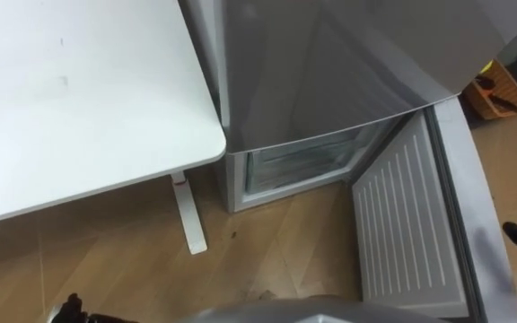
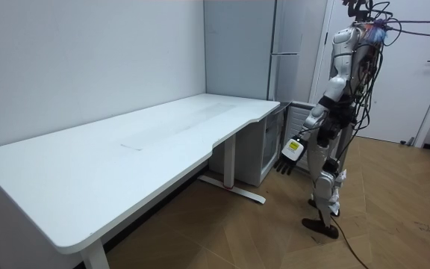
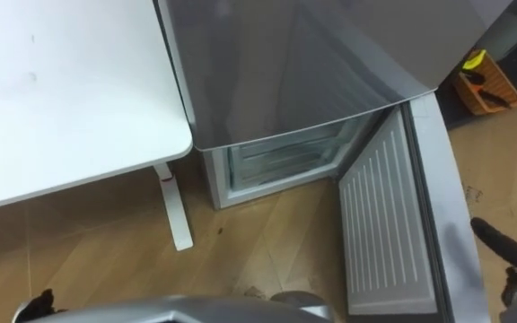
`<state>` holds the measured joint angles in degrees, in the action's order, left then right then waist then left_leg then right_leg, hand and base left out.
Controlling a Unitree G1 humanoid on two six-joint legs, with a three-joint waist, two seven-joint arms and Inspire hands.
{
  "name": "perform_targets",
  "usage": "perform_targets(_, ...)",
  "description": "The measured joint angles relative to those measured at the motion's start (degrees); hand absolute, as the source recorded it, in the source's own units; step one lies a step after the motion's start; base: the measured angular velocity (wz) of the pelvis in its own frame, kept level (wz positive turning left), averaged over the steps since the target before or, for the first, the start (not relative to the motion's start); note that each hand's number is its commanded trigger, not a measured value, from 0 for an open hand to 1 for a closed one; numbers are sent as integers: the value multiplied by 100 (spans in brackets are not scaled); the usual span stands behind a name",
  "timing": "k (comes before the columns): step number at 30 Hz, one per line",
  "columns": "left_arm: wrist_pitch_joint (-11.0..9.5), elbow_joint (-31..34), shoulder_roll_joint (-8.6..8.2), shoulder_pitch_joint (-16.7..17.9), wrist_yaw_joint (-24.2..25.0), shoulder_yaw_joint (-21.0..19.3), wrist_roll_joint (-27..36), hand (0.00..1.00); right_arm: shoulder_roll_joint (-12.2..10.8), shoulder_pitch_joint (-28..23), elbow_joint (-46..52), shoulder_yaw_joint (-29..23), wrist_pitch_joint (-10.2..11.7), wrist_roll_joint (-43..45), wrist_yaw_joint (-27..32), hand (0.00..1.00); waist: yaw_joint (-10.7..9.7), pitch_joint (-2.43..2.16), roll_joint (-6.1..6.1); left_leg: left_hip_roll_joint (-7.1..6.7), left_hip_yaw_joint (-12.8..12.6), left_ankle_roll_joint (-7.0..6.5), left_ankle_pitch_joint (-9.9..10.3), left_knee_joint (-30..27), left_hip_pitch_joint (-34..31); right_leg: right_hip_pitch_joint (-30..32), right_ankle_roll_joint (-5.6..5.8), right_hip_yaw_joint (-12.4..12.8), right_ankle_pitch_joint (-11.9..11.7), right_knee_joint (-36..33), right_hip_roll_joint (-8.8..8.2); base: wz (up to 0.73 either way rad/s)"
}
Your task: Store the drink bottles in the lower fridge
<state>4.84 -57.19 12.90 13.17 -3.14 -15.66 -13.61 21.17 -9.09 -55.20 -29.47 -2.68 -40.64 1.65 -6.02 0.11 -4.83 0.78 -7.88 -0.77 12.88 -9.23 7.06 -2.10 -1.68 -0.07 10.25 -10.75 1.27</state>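
1. Your left hand [image 2: 290, 155] hangs low at the robot's side on a nearly straight arm. The fingers are loose, point at the floor and hold nothing. The white tag on its back is too small to read.
2. Your right hand [image 3: 501, 244] sits low and out to the robot's right, with one dark finger reaching left. You cannot tell how far the rest is open, or whether it holds anything.
3. Lower door [image 3: 386, 224]: just left of the right hand, swung wide open, ribbed white inner face up toward you. You cannot tell whether they touch.
4. Lower compartment [image 3: 281, 161]: ahead and left of the right hand, open, with pale drawer fronts inside.
5. Fridge [image 3: 285, 63]: grey body rising over that compartment.
6. Table [image 1: 70, 90]: white, ahead of the left hand, its corner beside the fridge, its leg [image 1: 188, 211] on the wooden floor [image 1: 106, 260].
7. Orange bin [image 1: 497, 95]: far ahead of the right hand, past the fridge.
8. Drinks: you cannot tell where they are.
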Motion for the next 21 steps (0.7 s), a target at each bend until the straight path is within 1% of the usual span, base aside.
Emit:
perform_targets(4, 21, 0, 3, -8, 10, -2, 5, 0, 1, -13, -134, -1, -51, -219, -110, 0, -2, -2, 7, 0, -1, 0, 0, 0, 13, 0, 0, 11, 0, -7, 2, 0)
perform_targets(7, 22, 0, 8, 3, 44, -1, 3, 0, 7, 24, -309, 9, -58, -417, -266, 0, 14, 1, -34, 6, -12, 0, 0, 0, 26, -1, -6, 47, -4, -6, 15, -5)
perform_targets(10, 23, 28, 19, -5, 110, 11, 1, 0, 9, 59, -486, 176, -59, -496, -548, 0, 56, 6, -71, 38, -40, 0, 0, 3, 23, 6, -12, 54, -20, 3, 27, -5)
perform_targets(12, 20, -8, 21, -25, 166, 16, 5, 0, 8, 64, -490, 393, -108, -537, -719, 0, 107, 1, -59, 52, -83, 2, 2, 3, 23, 16, -24, 68, -37, 7, 40, -11)
perform_targets(14, 42, -59, 20, -113, 264, 37, 5, 0, 8, 73, -462, 736, -124, -513, -1026, 0, 162, -2, -80, 57, -87, 14, 13, 3, 21, 26, -36, 40, -56, 14, 61, -6)
perform_targets(15, 72, -59, 27, -129, 273, 130, 5, 0, 8, 72, -355, 954, -143, -442, -1154, 0, 167, -2, -79, 63, -100, 17, 16, 4, 18, 33, -39, 11, -58, 7, 70, 0)
perform_targets(16, 93, -59, 20, -136, 278, 169, 5, 0, 7, 70, -225, 1054, -200, -362, -1195, 0, 172, -5, -73, 66, -109, 18, 18, 4, 10, 45, -43, 13, -60, 3, 74, -4)
perform_targets(17, 115, -49, 17, -152, 312, 252, 5, 0, 7, 60, 142, 1280, -278, -164, -1286, 0, 182, -15, -55, 78, -123, 18, 19, 4, -32, 97, -51, 29, -81, -6, 84, -13)
perform_targets(18, 118, -55, 21, -200, 378, 293, 19, 0, 9, 58, 581, 1547, -316, -52, -1361, 0, 215, 5, -29, 92, -137, 19, 19, -5, -64, 131, -63, 57, -119, 1, 96, -14)
perform_targets(19, 118, -67, 32, -233, 386, 367, 32, 0, 20, 56, 777, 1729, -308, -3, -1416, 0, 235, 14, -16, 96, -139, 20, 19, -11, -77, 142, -67, 64, -133, 9, 101, -15)
perform_targets(20, 117, -71, 59, -299, 388, 540, 51, 0, 102, 47, 997, 2114, -317, 52, -1548, 0, 322, 12, -9, 112, -169, 24, 19, -12, -78, 157, -78, 93, -146, 2, 122, -15)
perform_targets(21, 110, -71, 97, -371, 387, 718, 62, 0, 141, -36, 1366, 2470, -375, 217, -1642, 0, 435, 10, -7, 138, -216, 40, 28, -13, -80, 178, -92, 124, -159, -4, 147, -18)
